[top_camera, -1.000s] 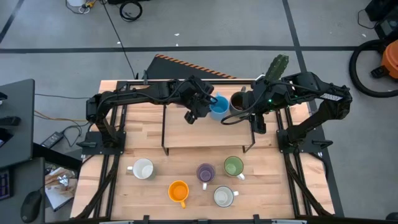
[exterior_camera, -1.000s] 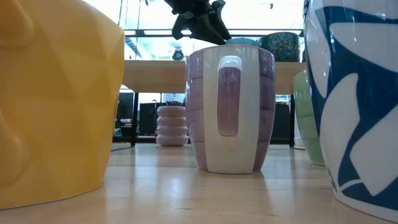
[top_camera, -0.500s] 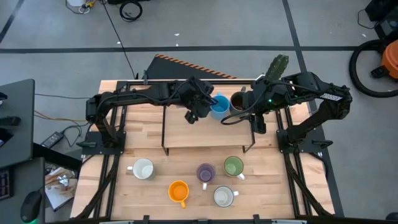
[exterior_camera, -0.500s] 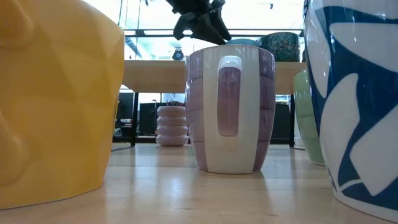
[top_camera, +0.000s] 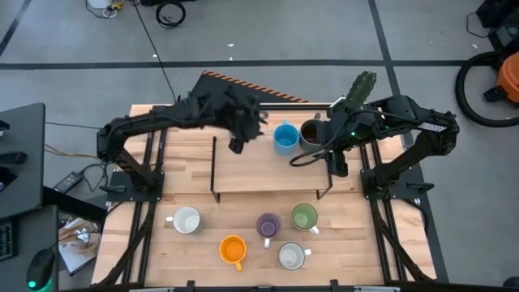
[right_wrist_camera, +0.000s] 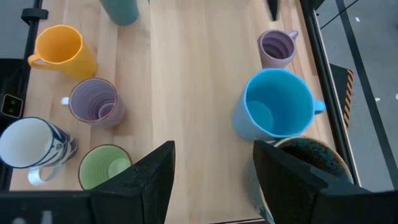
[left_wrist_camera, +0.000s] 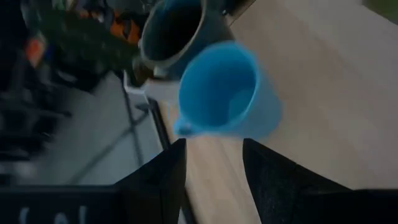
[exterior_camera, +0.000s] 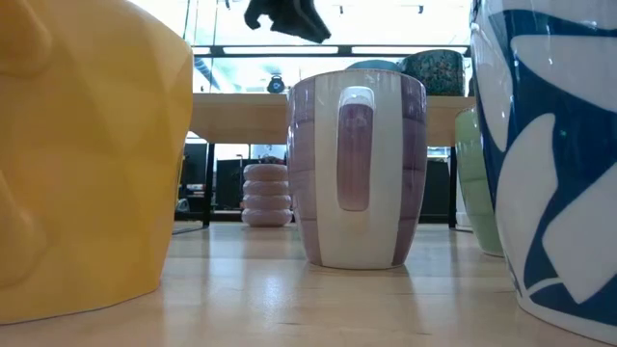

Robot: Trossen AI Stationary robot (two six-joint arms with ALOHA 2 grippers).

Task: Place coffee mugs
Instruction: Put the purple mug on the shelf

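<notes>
A blue mug (top_camera: 285, 138) and a dark brown mug (top_camera: 310, 133) stand upright, side by side, on the far part of a raised wooden shelf (top_camera: 268, 172). My left gripper (top_camera: 237, 139) hangs open above the shelf, to the left of the blue mug (left_wrist_camera: 224, 93) and clear of it. My right gripper (top_camera: 334, 161) hovers open over the shelf's right end, nothing between its fingers. On the table's near part stand a white mug (top_camera: 186, 220), an orange one (top_camera: 233, 249), a purple one (top_camera: 268, 225), a green one (top_camera: 305, 216) and a white-and-blue one (top_camera: 292, 256). A lavender mug (right_wrist_camera: 278, 46) stands on the table beyond the shelf.
A cactus in a planter (top_camera: 361, 85) stands at the far right, behind the shelf. Black frame legs (top_camera: 214, 166) carry the shelf. The shelf's left half (top_camera: 243, 174) is bare wood. The low view is crowded by the orange (exterior_camera: 87, 145), purple (exterior_camera: 357, 169) and white-and-blue (exterior_camera: 549, 145) mugs.
My left gripper has drawn back from the blue mug toward the table's left edge and risen, rolling a little. The blue mug stays upright on the shelf beside the dark brown one.
</notes>
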